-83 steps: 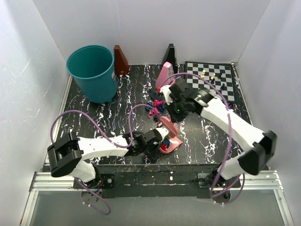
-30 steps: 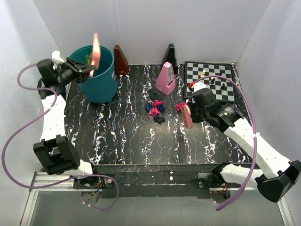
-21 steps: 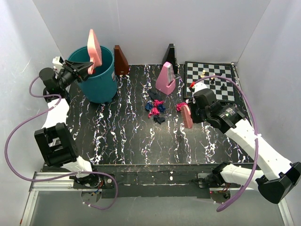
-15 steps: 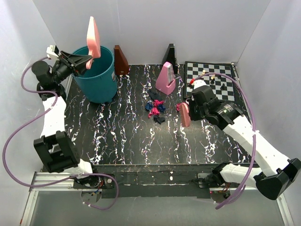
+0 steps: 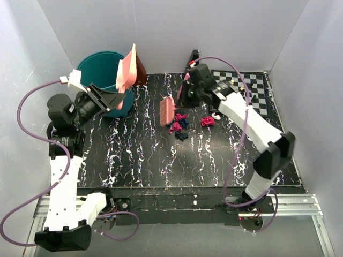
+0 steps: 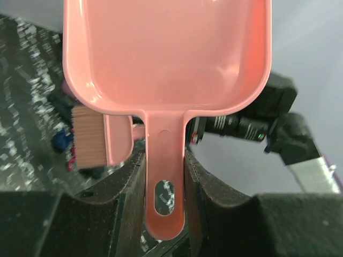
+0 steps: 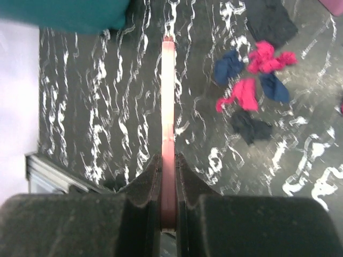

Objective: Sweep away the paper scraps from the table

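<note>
The left tool [image 5: 110,96] was clamped on the handle of one pink dustpan [image 5: 127,72], held high by the teal bin [image 5: 96,64]; the right tool [image 5: 185,96] gripped one pink brush [image 5: 167,111], hanging just left of the paper scraps [image 5: 178,124] on the tabletop [image 5: 134,150]; six wads clustered there, two magenta, two blue, two dark; a seventh, magenta, lay apart, further right.

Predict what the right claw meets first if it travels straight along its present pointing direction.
Probably the black white-veined table, touched first by the pink bristle brush held in the right claw, beside the crumpled paper scraps; height is hard to judge.
</note>
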You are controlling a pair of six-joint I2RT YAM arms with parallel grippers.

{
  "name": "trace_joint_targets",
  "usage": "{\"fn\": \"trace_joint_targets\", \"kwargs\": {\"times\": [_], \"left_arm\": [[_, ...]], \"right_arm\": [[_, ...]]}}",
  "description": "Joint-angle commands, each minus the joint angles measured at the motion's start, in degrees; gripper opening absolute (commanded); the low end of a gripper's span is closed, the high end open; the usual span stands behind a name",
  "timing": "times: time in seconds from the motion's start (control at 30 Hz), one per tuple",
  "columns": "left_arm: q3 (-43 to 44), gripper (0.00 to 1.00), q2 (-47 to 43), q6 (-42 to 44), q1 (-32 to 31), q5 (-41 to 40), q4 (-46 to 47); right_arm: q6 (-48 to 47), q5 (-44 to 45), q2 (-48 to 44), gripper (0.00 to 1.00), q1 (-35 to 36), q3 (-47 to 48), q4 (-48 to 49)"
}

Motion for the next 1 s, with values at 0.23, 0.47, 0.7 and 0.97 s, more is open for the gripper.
{"fn": "trace_joint_targets", "kwargs": {"times": [0.23,0.47,0.7,0.97], "left_arm": [[-8.3,0.0,-7.2,11.6,-0.9,-7.6,-11.7],[-10.3,0.0,-8.4,13.4,-0.9,-6.2,-11.9],[-12.2,0.0,-7.5,14.1,-0.9,-5.6,-10.0],[-14.6,0.0,-6.1,13.4,-1.7,-5.0,-7.1]], "right_arm": [[32.6,-4.5,19.8,0.01,-4.9,8.4,17.0],[37.0,-4.0,25.4,0.01,-9.2,8.1,14.2],[25.2,5.3,20.6,0.01,-13.1,4.8,-5.7],[13.3,15.4,6.1,0.01,-14.5,-4.0,-8.9]]}}
